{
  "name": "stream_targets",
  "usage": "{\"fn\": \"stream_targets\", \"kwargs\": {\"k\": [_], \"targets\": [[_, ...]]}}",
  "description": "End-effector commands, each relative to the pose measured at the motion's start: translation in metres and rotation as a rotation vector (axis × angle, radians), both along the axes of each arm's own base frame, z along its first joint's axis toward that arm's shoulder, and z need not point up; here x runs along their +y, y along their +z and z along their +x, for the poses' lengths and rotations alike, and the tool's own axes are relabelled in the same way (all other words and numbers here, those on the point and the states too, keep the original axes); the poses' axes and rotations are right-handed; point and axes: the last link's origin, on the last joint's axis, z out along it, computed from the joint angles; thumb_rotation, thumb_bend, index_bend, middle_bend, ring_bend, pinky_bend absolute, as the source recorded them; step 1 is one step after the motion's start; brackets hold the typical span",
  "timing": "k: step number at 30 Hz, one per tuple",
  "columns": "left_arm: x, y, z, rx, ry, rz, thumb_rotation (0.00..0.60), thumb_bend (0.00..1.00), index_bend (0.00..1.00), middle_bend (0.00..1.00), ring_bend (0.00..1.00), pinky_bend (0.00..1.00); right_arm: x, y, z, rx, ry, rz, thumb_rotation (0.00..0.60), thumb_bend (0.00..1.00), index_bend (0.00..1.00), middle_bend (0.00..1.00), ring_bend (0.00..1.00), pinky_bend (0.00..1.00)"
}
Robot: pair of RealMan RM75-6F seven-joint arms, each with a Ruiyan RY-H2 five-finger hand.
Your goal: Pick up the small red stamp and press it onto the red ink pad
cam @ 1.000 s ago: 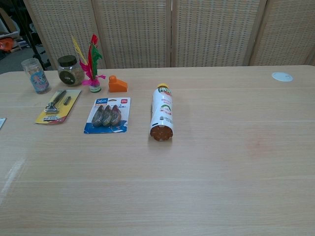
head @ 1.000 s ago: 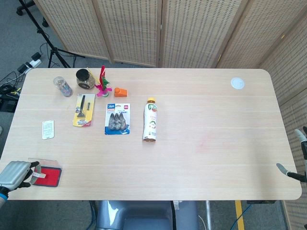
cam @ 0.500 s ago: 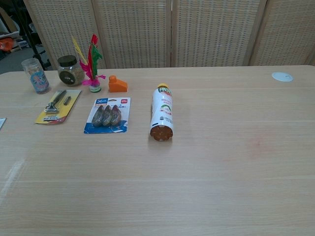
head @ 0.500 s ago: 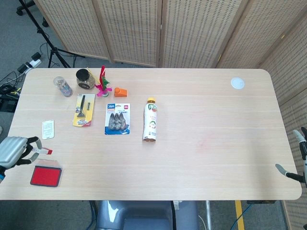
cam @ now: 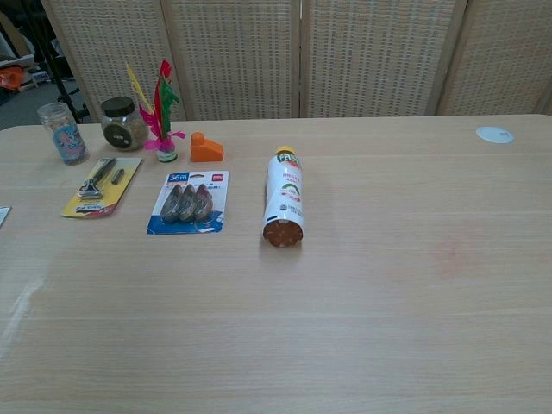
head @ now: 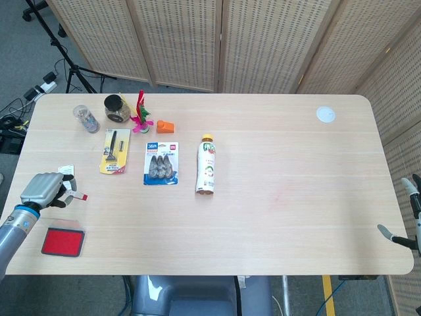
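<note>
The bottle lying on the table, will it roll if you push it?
Probably. The bottle is round and lies on its side, so a sideways push would likely roll it. Pushed from its orange cap, it would probably just slide. It may be fairly light.

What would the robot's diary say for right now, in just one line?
left hand: holds small stamp above table | red ink pad: uncovered, near table edge | right hand: idle at far edge

red ink pad [head: 62, 241] — flat, open, near-left table corner | stamp — indiscernible
</note>
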Motion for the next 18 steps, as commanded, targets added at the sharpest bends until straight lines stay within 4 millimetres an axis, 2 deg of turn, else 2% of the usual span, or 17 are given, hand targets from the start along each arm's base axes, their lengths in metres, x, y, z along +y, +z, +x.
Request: {"fn": "stream_targets", "kwargs": {"k": [1,9,18], "targets": [[0.004,-0.006,-0.007,0.021,0.026,0.0,0.6,0.42,0.63,1.0,0.96,0.96,0.0,0.0,0.0,-0.001,0.002,0.001,0.6,0.0,0.0,0.0,0.0,0.0],[0.012,-0.023,-0.023,0.046,0.085,-0.021,0.6,0.42,0.63,1.0,0.96,0.96,0.0,-0.001,0.0,0.004,0.001,0.007,0.6,0.0,0.0,0.0,0.0,0.0],[0.019,-0.038,-0.023,0.057,0.084,-0.019,0.6,0.42,0.63,1.0,0.96,0.96,-0.001,-0.001,-0.001,0.0,-0.006,0.007,0.6,0.0,0.0,0.0,0.0,0.0]]}}
